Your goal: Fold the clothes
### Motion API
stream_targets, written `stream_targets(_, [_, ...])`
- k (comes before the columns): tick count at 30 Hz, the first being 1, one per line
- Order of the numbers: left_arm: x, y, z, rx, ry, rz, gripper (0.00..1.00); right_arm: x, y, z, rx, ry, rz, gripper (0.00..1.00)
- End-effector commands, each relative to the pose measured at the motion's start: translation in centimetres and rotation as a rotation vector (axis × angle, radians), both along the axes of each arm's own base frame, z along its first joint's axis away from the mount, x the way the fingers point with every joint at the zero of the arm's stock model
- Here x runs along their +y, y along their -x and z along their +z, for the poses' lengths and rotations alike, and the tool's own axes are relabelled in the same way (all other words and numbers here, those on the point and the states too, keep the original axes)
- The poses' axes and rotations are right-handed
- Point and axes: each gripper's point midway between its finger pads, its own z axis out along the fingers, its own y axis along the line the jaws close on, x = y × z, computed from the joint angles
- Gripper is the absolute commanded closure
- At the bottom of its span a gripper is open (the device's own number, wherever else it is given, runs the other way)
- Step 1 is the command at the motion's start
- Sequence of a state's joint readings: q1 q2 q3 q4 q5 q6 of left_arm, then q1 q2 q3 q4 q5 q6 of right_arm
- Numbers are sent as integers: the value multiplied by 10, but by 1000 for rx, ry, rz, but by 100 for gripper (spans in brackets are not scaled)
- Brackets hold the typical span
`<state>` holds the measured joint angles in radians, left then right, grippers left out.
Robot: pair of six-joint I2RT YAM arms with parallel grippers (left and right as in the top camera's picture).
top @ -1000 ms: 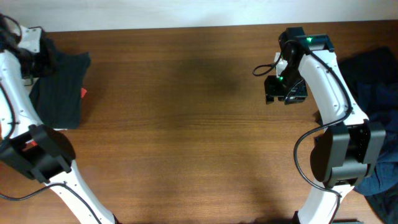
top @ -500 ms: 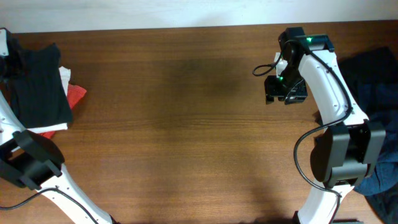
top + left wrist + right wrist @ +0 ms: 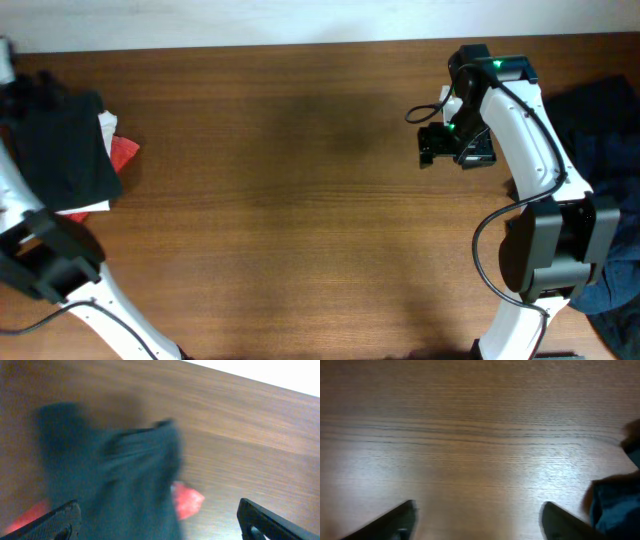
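- Since half a second before, the black garment point(image 3: 62, 150) had sunk and spread a little toward 6 o'clock, and the right gripper point(image 3: 440, 145) had edged toward 9 o'clock.
- Brown wood-grain table point(image 3: 300, 210) filled the overhead view, with a pale wall point(image 3: 250, 20) along the 12 o'clock edge.
- At the 9 o'clock edge the black garment lay over a white piece point(image 3: 105, 124) and a red piece point(image 3: 122, 152).
- A navy heap point(image 3: 610, 130) sat at the 3 o'clock edge, behind the right arm.
- The left wrist view showed the left gripper point(image 3: 159, 510): fingers spread wide over the blurred black garment, gripping nothing, with red cloth peeking out either side.
- The right wrist view showed the right gripper's fingers wide apart over bare wood, with blue cloth at 4 o'clock.
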<state>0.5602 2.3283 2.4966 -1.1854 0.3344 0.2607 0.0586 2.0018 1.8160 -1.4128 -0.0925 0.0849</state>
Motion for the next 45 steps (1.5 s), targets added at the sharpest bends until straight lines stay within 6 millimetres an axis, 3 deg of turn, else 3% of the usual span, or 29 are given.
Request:
stream_targets(1, [-101, -34, -2, 6, 50, -189, 1, 17, -7, 12, -46, -118, -5, 1])
stream_targets(4, [-201, -38, -14, 90, 69, -361, 1, 33, -10, 17, -56, -216, -3, 1])
stream_targets(6, [-235, -27, -24, 174, 49, -379, 1, 35, -8, 17, -49, -225, -3, 1])
stream_targets(9, [-289, 29, -44, 444, -4, -412, 1, 32, 14, 17, 41, -209, -4, 1])
stream_targets(11, [-309, 57, -47, 554, -5, -459, 1, 31, 30, 18, 108, -207, 3, 1])
stream_targets(13, [-319, 61, -48, 569, 3, -451, 1, 30, 46, 21, 175, -203, -2, 1])
stream_targets(16, [-324, 75, -56, 630, 52, -406, 1, 28, 70, 26, 253, -209, 56, 1])
stream_targets(20, [-307, 130, -64, 778, 4, -387, 1, 25, 88, 36, 222, -194, 60, 1])
stream_targets(23, [-300, 168, -54, 806, -14, -382, 1, 14, 90, 57, 82, -125, 23, 1])
stream_targets(27, [-293, 190, -18, 546, -62, -373, 1, 10, 101, 96, -203, -117, -2, 1])
stream_targets(32, [-291, 219, 26, 118, -96, -359, 1, 8, 127, 103, -449, -126, 11, 1])
stream_targets(36, [-286, 262, 69, -282, -126, -336, 1, -3, 143, 113, -706, -82, 5, 1])
stream_targets(40, [-283, 293, 82, -434, -135, -326, 1, -15, 171, 110, -757, -21, -17, 2])
stream_targets(45, [-282, 304, 85, -453, -137, -324, 1, -16, 172, 110, -759, -20, -17, 1])
